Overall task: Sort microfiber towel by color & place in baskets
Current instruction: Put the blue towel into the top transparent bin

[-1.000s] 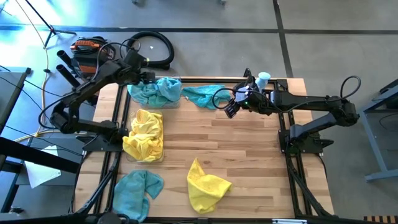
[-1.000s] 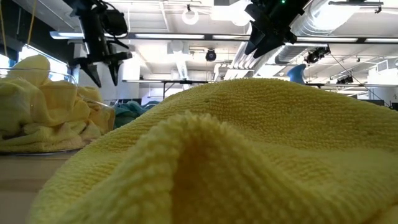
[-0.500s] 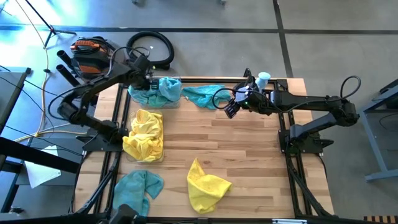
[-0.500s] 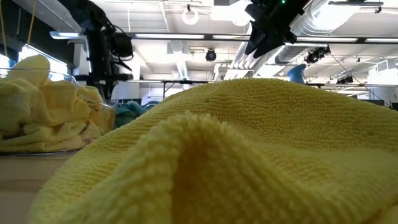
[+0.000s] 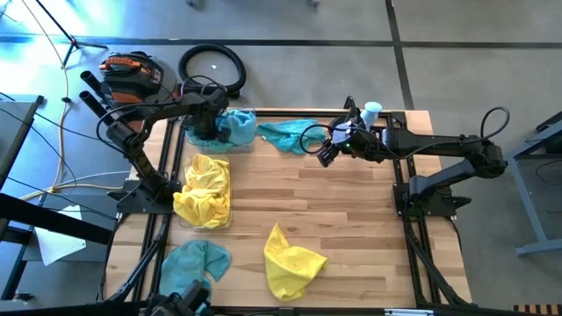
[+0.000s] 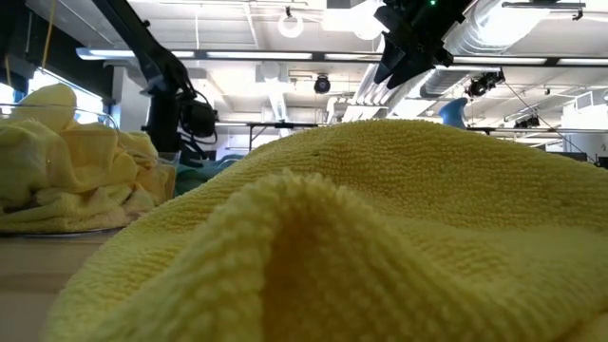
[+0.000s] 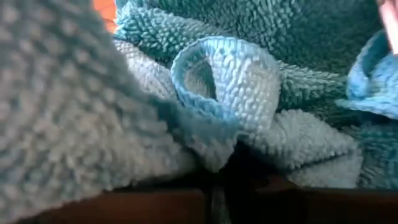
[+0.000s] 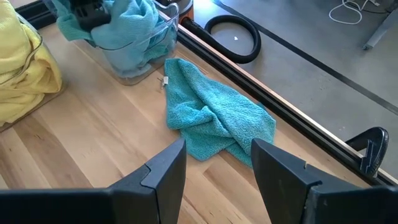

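A clear basket (image 8: 134, 62) at the table's far left holds teal microfiber towels (image 5: 230, 125). My left gripper (image 5: 207, 123) reaches down into it, shut on a teal towel (image 7: 217, 81). A second basket (image 5: 230, 213) nearer the front holds yellow towels (image 5: 204, 189). One teal towel (image 8: 211, 118) lies flat on the table at the far middle; my right gripper (image 8: 217, 174) hovers open just right of it. Another teal towel (image 5: 193, 268) and a yellow towel (image 5: 294, 259) lie near the front edge. My left gripper comes down from above into the heap of teal towels. A fold of teal cloth (image 7: 214, 158) narrows to a point where the two dark fingers meet. The towel lies among the others inside the basket, and the surrounding cloth hides how many layers are caught.
A white-and-blue bottle (image 5: 371, 111) stands at the far edge beside the right arm. Bare wood (image 5: 351, 228) spans the table's middle and right. A black hose (image 5: 211, 66) lies on the floor beyond the far edge. The yellow towel (image 6: 380, 237) fills the low view.
My left gripper has gone down into the teal basket and shut; a second ago it hung open above it. Its arm's elbow has swung toward the table's left edge. The right arm has kept still.
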You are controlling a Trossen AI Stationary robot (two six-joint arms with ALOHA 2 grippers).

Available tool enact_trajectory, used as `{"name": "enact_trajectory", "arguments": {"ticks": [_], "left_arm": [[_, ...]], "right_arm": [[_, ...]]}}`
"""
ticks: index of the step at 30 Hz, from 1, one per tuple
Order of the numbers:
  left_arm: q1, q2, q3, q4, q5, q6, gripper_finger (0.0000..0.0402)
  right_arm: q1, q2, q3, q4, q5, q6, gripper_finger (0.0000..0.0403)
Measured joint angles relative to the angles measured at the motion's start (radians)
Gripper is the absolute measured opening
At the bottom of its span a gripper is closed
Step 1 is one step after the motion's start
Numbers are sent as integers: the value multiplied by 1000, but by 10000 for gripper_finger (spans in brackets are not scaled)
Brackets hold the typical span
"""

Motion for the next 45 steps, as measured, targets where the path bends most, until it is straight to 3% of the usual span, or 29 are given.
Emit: {"name": "enact_trajectory", "arguments": {"ticks": [11,23,31,36,38,45], "left_arm": [[-11,-27,17,-18,-35,-47,3],[-26,-327,34,-101,-39,-162,3],[-155,-455,34,-164,-15,-288,3],[-237,-465,34,-172,-247,-385,3],[-248,-459,35,-170,-296,-401,3],[-239,-418,28,-120,-210,-359,29]], "right_arm": [[0,0,0,1,12,0,179],[0,0,0,0,11,0,179],[0,0,0,-22,-30,-20,179],[0,0,0,-50,-74,-41,179],[0,0,0,-57,-95,-56,179],[0,0,0,-72,-118,-66,179]]}}
